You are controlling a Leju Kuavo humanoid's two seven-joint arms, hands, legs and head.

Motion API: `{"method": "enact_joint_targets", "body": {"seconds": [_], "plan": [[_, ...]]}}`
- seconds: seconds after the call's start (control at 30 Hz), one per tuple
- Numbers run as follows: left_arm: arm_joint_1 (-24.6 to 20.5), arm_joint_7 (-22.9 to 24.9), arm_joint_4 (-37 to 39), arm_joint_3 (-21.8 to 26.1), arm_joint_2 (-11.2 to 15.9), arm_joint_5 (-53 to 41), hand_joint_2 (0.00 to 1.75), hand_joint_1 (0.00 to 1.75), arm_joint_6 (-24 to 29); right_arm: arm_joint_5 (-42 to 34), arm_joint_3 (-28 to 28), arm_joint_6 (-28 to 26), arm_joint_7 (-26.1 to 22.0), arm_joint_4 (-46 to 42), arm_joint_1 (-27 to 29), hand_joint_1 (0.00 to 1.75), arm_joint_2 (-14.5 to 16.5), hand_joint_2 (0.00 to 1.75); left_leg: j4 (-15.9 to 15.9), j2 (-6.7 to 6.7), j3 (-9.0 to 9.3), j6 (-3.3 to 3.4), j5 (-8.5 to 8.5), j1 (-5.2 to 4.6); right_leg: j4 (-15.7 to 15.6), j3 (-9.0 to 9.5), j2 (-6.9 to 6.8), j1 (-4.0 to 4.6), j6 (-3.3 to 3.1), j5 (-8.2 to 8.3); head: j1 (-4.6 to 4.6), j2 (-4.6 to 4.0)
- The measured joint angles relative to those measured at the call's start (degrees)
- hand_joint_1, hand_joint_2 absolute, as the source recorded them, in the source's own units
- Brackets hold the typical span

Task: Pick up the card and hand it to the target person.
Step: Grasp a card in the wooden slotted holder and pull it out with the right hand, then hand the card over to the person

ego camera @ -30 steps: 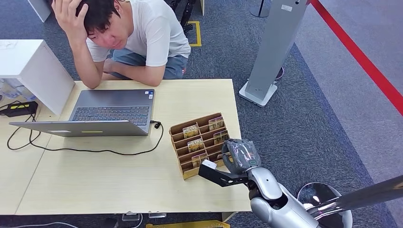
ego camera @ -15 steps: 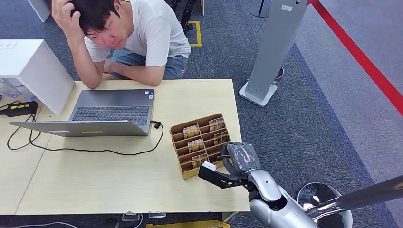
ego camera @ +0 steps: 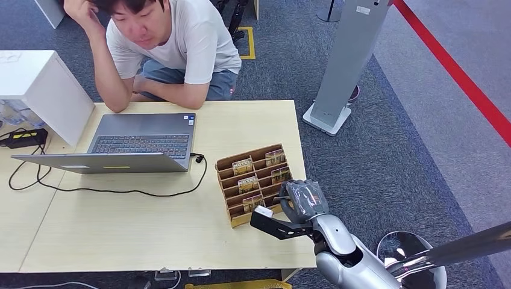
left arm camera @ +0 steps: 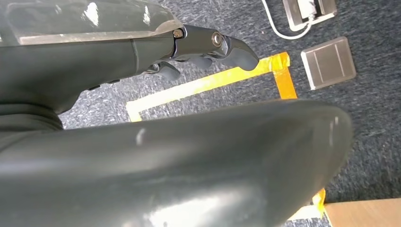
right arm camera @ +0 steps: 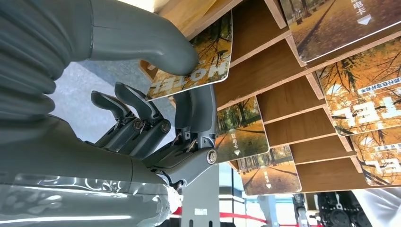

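At the wooden card rack point(ego camera: 253, 183) on the table point(ego camera: 150, 235), your right hand point(ego camera: 301, 198) has edged slightly inward since a second ago and pinches a card point(right arm camera: 196, 61) between thumb and finger; it bears an autumn-tree print, held just beside its slot. Your left hand point(left arm camera: 208, 45) hangs, fingers nearly straight, holding nothing.

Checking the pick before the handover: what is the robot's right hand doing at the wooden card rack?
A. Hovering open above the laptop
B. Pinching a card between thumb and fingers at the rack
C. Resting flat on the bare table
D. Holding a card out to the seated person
B: in the right wrist view the right hand has its thumb on one face of a card and fingers behind it, right at the wooden rack.
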Motion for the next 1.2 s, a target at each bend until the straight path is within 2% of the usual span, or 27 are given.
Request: {"method": "enact_joint_targets", "body": {"seconds": [0.17,0.3,0.5,0.6,0.8,1.03,1.2], "plan": [[-0.01,0.19,0.01,-0.14,0.11,0.39,0.0,0.0,0.25,0.44,-0.15,1.5,0.6,-2.19,-1.19,1.75,-0.27,1.75,0.0,0.0,-0.01,0.0,0.0,0.0,0.0,-0.01,0.0,0.0,-0.01,0.01,0.08,0.0],[-0.1,0.68,0.01,-0.52,0.17,0.39,0.0,0.0,0.64,0.19,-0.49,3.27,1.49,-6.43,-4.35,1.75,-1.45,1.75,0.01,0.02,0.01,-0.02,0.02,0.0,0.0,-0.04,0.04,0.0,-0.04,0.04,-0.01,0.0],[-0.15,1.52,0.01,-1.09,0.18,0.39,0.0,0.0,1.03,-2.41,-1.65,1.26,2.1,-14.61,-10.15,1.75,-3.37,1.75,0.03,0.02,0.0,-0.01,0.03,0.0,0.02,-0.04,0.05,0.0,-0.04,0.07,0.06,0.0],[-0.27,2.1,0.0,-1.48,0.14,0.39,0.0,0.0,1.13,-4.21,-1.81,-0.52,0.59,-18.09,-12.91,1.75,-3.3,1.75,0.03,0.01,0.0,-0.01,0.03,0.01,0.02,-0.03,0.03,0.01,-0.04,0.06,0.01,0.0],[-0.73,2.87,-0.01,-1.95,-0.08,0.43,0.0,0.0,0.94,-6.73,-0.32,-9.0,-5.75,-16.52,-13.91,1.75,-0.21,1.75,0.02,0.0,-0.05,-0.01,0.03,0.02,0.04,-0.03,0.01,0.02,-0.04,0.06,-0.03,0.0],[-1.84,3.85,-0.01,-3.14,-0.37,0.43,0.0,0.0,-0.67,-6.21,2.01,-22.76,-13.51,-5.11,-14.89,1.75,6.02,1.75,0.02,-0.01,-0.08,-0.02,0.07,0.02,0.07,-0.02,-0.01,0.02,-0.04,0.06,0.04,0.0],[-2.32,3.95,-0.01,-3.91,-0.52,0.45,0.0,0.0,-1.69,-7.13,2.89,-28.2,-16.77,2.62,-15.66,1.75,9.96,1.75,0.02,-0.01,-0.08,-0.01,0.07,0.02,0.08,-0.04,0.0,0.02,-0.05,0.06,0.04,0.0]]}}
